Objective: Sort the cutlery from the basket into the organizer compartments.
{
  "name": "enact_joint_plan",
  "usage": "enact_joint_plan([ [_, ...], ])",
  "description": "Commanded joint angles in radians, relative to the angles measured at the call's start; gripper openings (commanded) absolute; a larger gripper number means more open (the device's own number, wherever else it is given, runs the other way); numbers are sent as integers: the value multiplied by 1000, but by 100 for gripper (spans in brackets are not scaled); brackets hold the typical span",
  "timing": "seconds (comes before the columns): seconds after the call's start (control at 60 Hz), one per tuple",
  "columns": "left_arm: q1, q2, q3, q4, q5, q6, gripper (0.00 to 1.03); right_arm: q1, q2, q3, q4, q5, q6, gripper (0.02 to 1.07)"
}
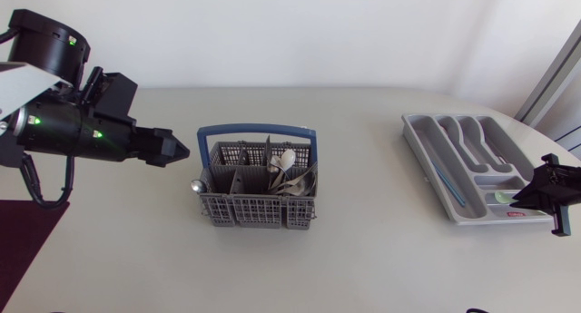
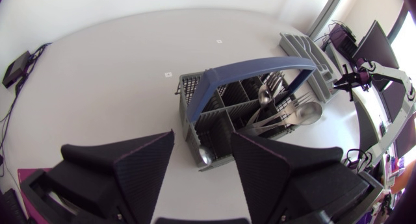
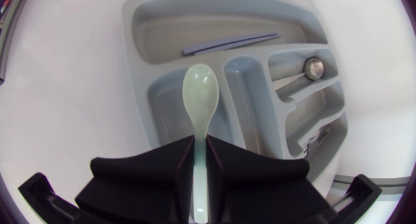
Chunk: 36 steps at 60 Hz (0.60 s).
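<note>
My right gripper (image 3: 200, 149) is closed tight on the handle of a pale green spoon (image 3: 200, 97). The fingers press it from both sides, and its bowl juts out ahead of them. The bowl hangs over the short, wide compartment at the near end of the grey organizer (image 3: 140, 68); I cannot tell whether it touches the floor there. In the long compartment beyond it lies a pair of thin blue-grey sticks (image 3: 231, 43), and a metal utensil (image 3: 314, 67) sits in one of the narrow shaped slots beside.

From above, the organizer (image 1: 413, 132) lies at the right side of the surface (image 1: 363, 259), with my right gripper (image 1: 536, 193) at its outer end.

My left gripper (image 2: 201, 169) stands wide open and holds nothing. It hangs just beside the basket (image 2: 195, 104) — grey mesh under a blue handle (image 2: 260, 67) — without touching it. The metal cutlery (image 2: 292, 113) is crowded into the compartments on the basket's far side, spoons and forks leaning together. One lone metal piece (image 2: 205, 156) stands in the corner compartment nearest my fingers. The basket (image 1: 218, 209) sits near the middle of the surface, well apart from the organizer.
</note>
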Motion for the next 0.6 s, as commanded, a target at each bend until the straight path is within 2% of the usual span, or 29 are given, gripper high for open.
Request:
enact_joint_plan([
  [0.0, -1, -18, -27, -13, -7, -16, 61, 4, 35, -1, 24, 26, -57, 9],
  [0.183, 8, -30, -31, -33, -7, -8, 61, 13, 50, -50, 137, 78, -72, 10],
  [0.317, 5, -30, -35, -45, -7, -7, 61, 13, 45, -87, 206, 90, -60, 39],
  [0.45, 5, -30, -41, -62, -7, -4, 61, 7, -10, -115, 231, 81, -40, 56],
  [0.55, 2, -30, -42, -74, -7, -2, 61, 7, -76, -130, 217, 61, 4, 83],
  [0.583, 0, -30, -42, -80, -7, -2, 61, 10, -100, -138, 209, 57, 17, 86],
])
